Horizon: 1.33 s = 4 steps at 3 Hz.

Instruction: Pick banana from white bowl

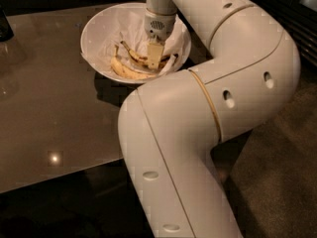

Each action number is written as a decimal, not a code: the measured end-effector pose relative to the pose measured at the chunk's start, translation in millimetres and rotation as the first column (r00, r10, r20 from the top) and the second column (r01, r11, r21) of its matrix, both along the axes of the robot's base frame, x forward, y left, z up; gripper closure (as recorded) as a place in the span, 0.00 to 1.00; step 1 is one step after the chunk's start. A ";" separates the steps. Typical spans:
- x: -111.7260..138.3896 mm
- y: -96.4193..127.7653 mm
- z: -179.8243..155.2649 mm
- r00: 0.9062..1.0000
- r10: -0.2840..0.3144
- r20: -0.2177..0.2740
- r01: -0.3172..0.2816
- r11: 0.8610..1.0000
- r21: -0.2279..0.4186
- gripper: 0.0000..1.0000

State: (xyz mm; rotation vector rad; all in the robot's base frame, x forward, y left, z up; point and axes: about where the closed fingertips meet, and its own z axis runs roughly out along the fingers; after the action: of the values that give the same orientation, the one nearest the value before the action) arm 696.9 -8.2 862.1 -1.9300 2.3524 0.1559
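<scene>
A glossy brown table (pixel 44 108) fills the left of the camera view, its top smooth enough to mirror a small bright spot of light (pixel 53 157) near the front edge; that edge runs slantwise across the lower left, and below it everything is in deep shadow; at the far left corner a dark object (pixel 5 26) stands on the surface, cut off by the border and too dim to name; to the right the floor (pixel 282 172) looks like dull brown carpet, and beyond it, at the upper right, there is a dark slatted structure (pixel 302 21); the white bowl (pixel 93 38) sits on the far part of the table, casting a shadow toward the viewer, and is lined with crumpled white paper (pixel 126 26); the banana (pixel 134 56), brown-streaked with a long stem pointing up-left, lies in the bowl's middle, just behind a paler banana (pixel 126 71) that curves along the near side; the robot's thick white arm (pixel 213 108) rises from the bottom, bends, and reaches back over the bowl's right rim; the gripper (pixel 154 58) points straight down inside the bowl and meets the right-hand half of the banana; it is shut, but whether it is clamped on the fruit cannot be told.
</scene>
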 end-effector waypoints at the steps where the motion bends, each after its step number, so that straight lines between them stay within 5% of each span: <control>1: -24.5 -20.3 40.6 0.995 -0.017 0.097 0.013 0.999 0.037 1.00; 4: -53.9 -14.2 75.7 0.985 0.014 0.173 -0.026 0.997 0.066 1.00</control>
State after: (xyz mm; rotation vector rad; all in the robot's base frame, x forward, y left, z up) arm 643.0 -22.3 937.8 -1.8555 2.1895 0.0657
